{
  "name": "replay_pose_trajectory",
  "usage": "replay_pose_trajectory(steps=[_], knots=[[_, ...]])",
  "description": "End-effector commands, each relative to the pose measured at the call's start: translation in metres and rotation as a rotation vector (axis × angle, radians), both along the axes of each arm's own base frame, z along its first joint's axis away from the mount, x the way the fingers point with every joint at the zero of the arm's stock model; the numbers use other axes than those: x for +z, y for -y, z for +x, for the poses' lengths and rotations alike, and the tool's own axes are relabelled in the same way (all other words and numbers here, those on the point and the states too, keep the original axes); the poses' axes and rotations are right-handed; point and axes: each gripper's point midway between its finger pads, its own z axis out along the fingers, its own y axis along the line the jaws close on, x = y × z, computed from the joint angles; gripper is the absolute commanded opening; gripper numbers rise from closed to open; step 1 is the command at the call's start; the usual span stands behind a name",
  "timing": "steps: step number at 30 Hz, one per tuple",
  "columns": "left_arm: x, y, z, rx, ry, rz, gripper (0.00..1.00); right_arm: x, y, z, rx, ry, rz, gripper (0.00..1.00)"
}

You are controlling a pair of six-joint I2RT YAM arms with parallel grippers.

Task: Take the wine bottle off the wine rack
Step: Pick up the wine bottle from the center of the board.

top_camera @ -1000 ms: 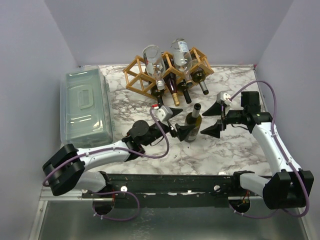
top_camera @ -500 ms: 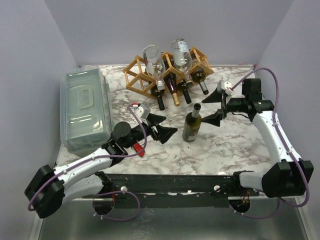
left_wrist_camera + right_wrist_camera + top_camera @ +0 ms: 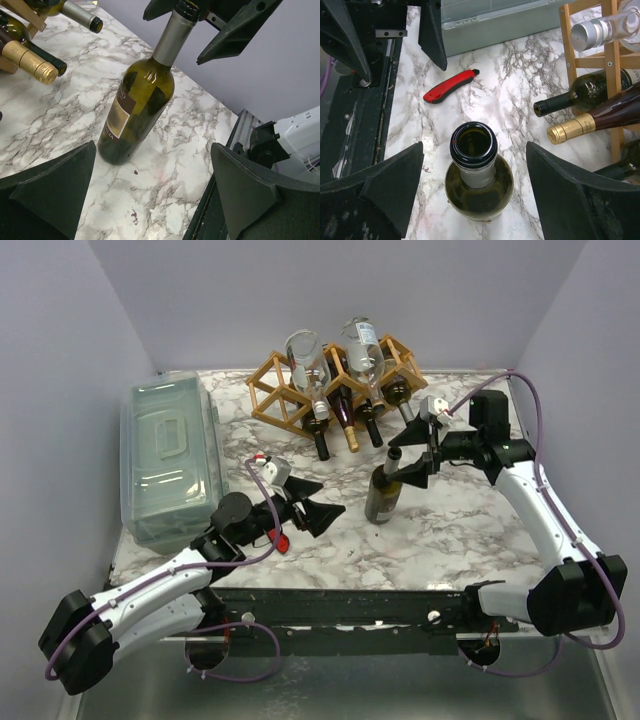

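A dark green wine bottle [image 3: 383, 495] stands upright on the marble table, in front of the tan lattice wine rack [image 3: 335, 380]. My right gripper [image 3: 405, 455] hangs over it, open, one finger on each side of the neck and a gap on both sides. In the right wrist view the open bottle mouth [image 3: 473, 145] lies midway between the fingers [image 3: 395, 180]. My left gripper [image 3: 305, 502] is open and empty, left of the bottle and apart from it. The left wrist view shows the bottle [image 3: 137, 110] beyond the left gripper [image 3: 152, 165].
Several other bottles [image 3: 345, 415] lie in the rack with their necks pointing toward me. A grey lidded plastic bin [image 3: 170, 455] fills the table's left side. A red utility knife [image 3: 451, 86] lies on the marble under the left arm. Purple walls close in the back and sides.
The left gripper has drawn back from the bottle toward the left and near edge. The right gripper has moved left over the bottle's neck, and its jaws have narrowed a little.
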Motion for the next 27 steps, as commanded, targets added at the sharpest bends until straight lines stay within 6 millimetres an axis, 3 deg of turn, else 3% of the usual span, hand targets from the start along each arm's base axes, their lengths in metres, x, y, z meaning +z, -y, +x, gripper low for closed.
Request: replay_pose_trajectory(steps=[1,23,27], knots=[[-0.008,-0.005,-0.005,0.002,-0.020,0.005,0.99,-0.009,-0.008,0.002,0.000,-0.023,-0.019,0.84],[-0.013,-0.009,-0.009,0.000,-0.034,0.010,0.99,-0.020,-0.014,0.004,0.008,0.003,-0.054,0.49],[-0.013,-0.009,-0.010,-0.007,-0.038,0.010,0.99,-0.018,-0.013,-0.001,0.030,0.017,-0.053,0.30]])
